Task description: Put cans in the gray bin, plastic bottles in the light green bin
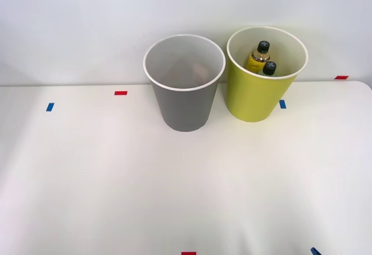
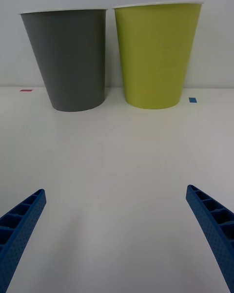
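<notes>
The gray bin (image 1: 185, 101) stands upright at the back of the white table, and the light green bin (image 1: 256, 95) is close beside it on its right. Two plastic bottles (image 1: 260, 57) with black caps stand inside the light green bin; one has a yellow-amber body. A faint pinkish patch shows low inside the gray bin, but I cannot tell whether it is a can. In the right wrist view my right gripper (image 2: 115, 190) is open and empty, low over the bare table and well short of the gray bin (image 2: 70, 58) and light green bin (image 2: 156, 53).
Small red tape marks (image 1: 120, 93) and blue tape marks (image 1: 50, 107) dot the table top. A pale wall rises right behind the bins. The table's right corner (image 1: 363, 86) curves off near the light green bin.
</notes>
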